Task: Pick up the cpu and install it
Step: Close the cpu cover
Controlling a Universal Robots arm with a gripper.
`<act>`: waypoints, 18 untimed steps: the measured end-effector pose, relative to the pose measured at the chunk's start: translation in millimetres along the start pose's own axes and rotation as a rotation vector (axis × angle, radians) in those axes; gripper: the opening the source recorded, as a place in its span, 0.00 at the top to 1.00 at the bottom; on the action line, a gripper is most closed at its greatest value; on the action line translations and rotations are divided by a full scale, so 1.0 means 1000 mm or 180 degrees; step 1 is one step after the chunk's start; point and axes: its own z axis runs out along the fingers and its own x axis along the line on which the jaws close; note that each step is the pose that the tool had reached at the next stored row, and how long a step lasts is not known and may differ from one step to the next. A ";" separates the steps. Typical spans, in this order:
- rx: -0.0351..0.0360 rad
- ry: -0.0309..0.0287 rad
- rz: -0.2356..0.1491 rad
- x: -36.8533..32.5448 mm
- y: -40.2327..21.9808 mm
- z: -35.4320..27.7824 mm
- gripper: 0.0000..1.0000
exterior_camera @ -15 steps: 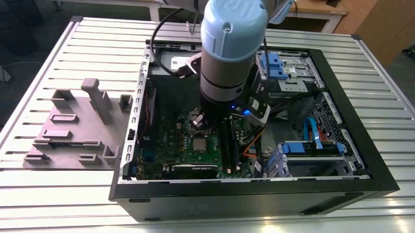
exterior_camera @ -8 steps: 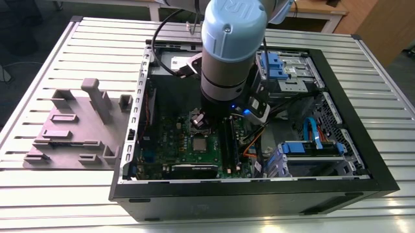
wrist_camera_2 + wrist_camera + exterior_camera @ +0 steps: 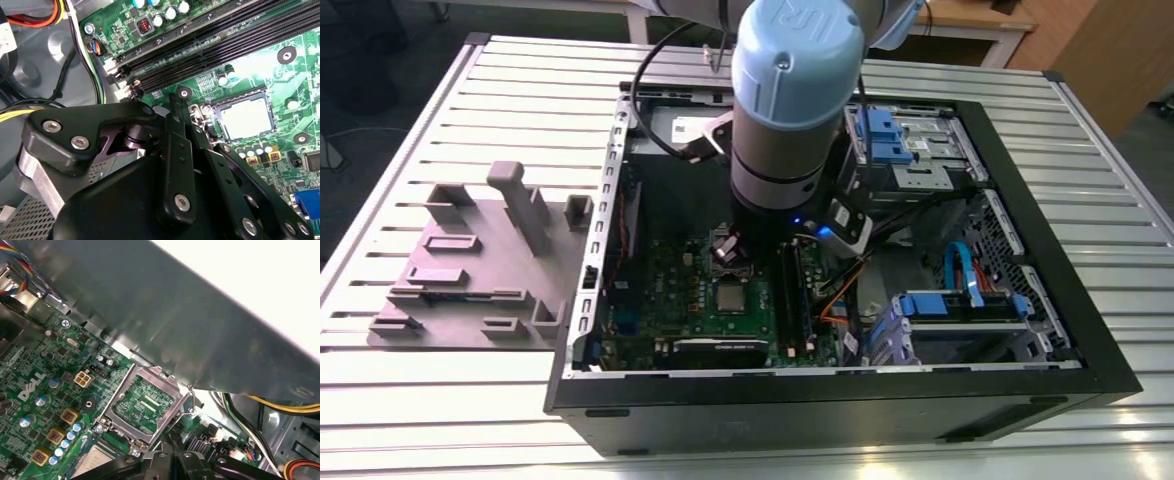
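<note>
**A:** Which way does the cpu [image 3: 731, 297] lie from the gripper [image 3: 177, 102]?

**B:** In the exterior view, toward 6 o'clock and just beside it. It sits flat on the green motherboard [image 3: 660, 290], inside the socket [image 3: 218, 117], silvery top up.

**A:** Is the gripper holding it?

**B:** No. The 2 fingers [image 3: 172, 130] look pressed together at the tips, with nothing visible between them. They are clear of the cpu.

**A:** What's nearest the tips?

**B:** The socket's hinged metal frame [image 3: 145, 405]. It stands open at the cpu's 12 o'clock side in the exterior view, with its wire lever [image 3: 191, 401] alongside. I cannot tell whether the tips touch it.

**A:** Long axis?

**B:** None, it's square, with edges parallel to the socket's. I judge the cpu to be seated and the frame not yet closed over it.
</note>
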 end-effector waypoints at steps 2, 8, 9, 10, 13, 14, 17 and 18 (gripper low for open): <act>0.0002 0.0001 0.0000 0.0009 0.0006 0.0004 0.90; 0.0004 0.0000 -0.0001 0.0041 0.0027 0.0004 0.90; 0.0005 0.0000 -0.0002 0.0045 0.0029 0.0003 0.90; 0.0006 -0.0001 -0.0003 0.0048 0.0031 0.0001 0.90; 0.0006 0.0000 -0.0004 0.0048 0.0031 -0.0013 0.90; 0.0006 -0.0001 -0.0004 0.0048 0.0032 -0.0021 0.90; 0.0006 0.0000 -0.0005 0.0046 0.0034 -0.0053 0.90; 0.0006 0.0000 -0.0005 0.0046 0.0032 -0.0063 0.90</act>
